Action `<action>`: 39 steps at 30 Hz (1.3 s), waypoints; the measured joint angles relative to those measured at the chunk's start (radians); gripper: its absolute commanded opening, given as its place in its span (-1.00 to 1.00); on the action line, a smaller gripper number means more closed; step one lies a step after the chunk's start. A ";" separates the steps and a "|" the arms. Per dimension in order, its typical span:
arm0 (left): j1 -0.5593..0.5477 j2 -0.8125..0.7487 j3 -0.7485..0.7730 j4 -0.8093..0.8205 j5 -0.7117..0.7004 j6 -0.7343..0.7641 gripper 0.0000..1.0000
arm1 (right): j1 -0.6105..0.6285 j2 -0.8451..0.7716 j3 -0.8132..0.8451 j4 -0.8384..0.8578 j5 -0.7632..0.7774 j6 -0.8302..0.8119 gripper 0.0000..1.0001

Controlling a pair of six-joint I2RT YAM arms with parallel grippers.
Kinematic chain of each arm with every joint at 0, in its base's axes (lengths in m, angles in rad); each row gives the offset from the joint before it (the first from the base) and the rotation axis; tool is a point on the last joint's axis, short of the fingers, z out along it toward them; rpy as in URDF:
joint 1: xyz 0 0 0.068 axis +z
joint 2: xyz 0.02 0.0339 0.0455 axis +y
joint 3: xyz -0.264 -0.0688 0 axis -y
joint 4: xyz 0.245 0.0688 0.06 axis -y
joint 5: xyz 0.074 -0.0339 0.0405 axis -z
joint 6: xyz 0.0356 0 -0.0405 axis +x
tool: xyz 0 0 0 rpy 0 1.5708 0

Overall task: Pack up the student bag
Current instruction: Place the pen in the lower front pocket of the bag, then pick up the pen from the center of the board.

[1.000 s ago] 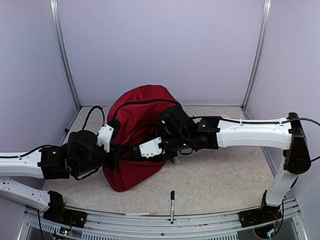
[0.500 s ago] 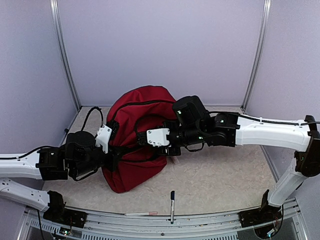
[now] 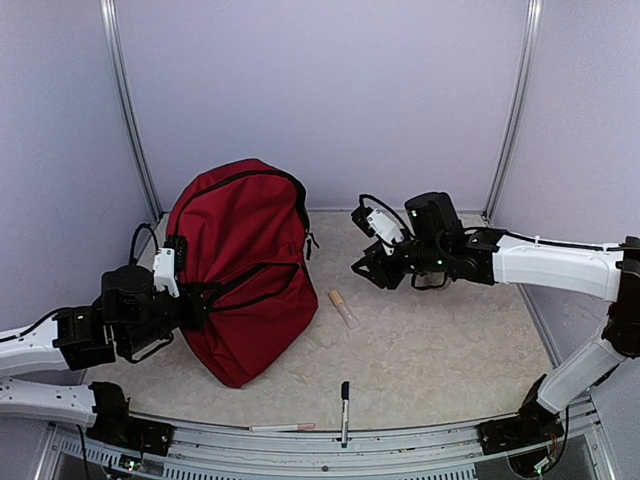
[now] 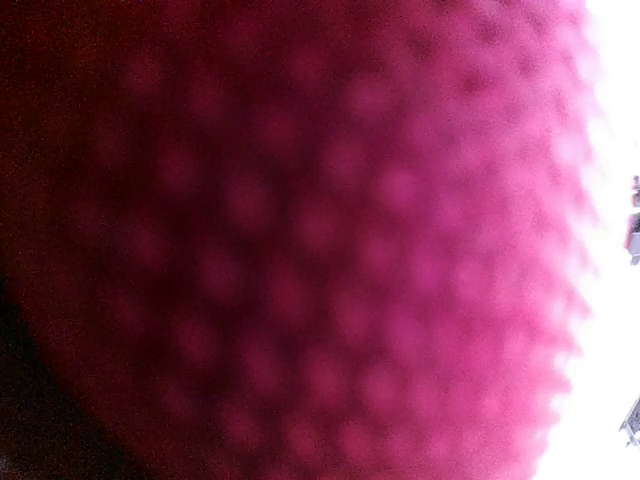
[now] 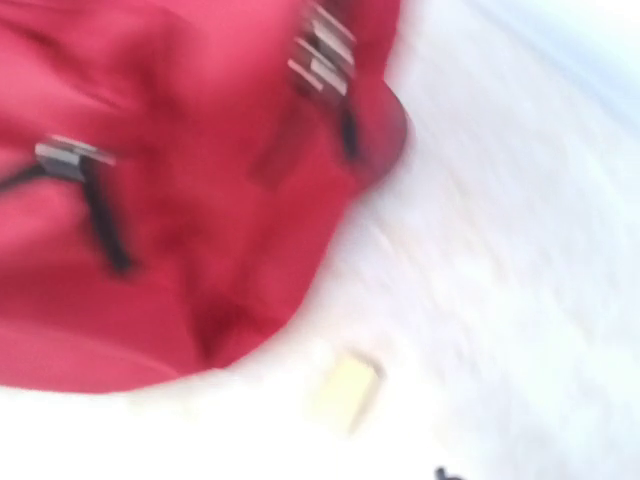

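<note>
A large dark red fabric student bag [image 3: 240, 250] with black zippers stands propped upright on the left part of the speckled beige bench [image 3: 450, 350]. The left pincer [image 3: 188, 303] presses into the bag's lower left side, closed on its fabric and black strap; its wrist camera shows only blurred red cloth [image 4: 300, 240]. Right of the bag and clear of it, the right pincer [image 3: 360, 243] hangs above the bench, fingers spread and holding nothing. A small pale beige stick [image 3: 343, 308] lies just right of the bag's base. A dark capped pen [image 3: 345, 398] lies in front of the bag, at the bench's near edge.
</note>
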 measured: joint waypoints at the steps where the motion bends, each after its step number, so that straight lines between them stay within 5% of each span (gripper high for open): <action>1: -0.003 -0.008 -0.007 0.001 0.000 0.000 -0.86 | -0.001 0.017 -0.005 0.000 0.026 0.039 0.20; 5: -0.040 0.024 -0.006 0.020 -0.013 0.020 -0.86 | 0.000 0.171 0.013 -0.003 0.094 0.164 0.61; 9: -0.073 0.060 0.014 0.023 -0.035 0.042 -0.86 | 0.005 0.327 0.044 -0.035 0.122 0.249 0.67; 22: -0.077 0.062 0.016 0.023 -0.054 0.045 -0.86 | 0.050 0.533 0.225 -0.083 0.223 0.324 0.24; 33: -0.077 0.062 0.016 0.022 -0.055 0.045 -0.86 | 0.070 0.584 0.258 -0.124 0.288 0.327 -0.58; 39: -0.077 0.062 0.016 0.022 -0.058 0.046 -0.86 | 0.071 0.575 0.246 -0.125 0.300 0.324 -0.85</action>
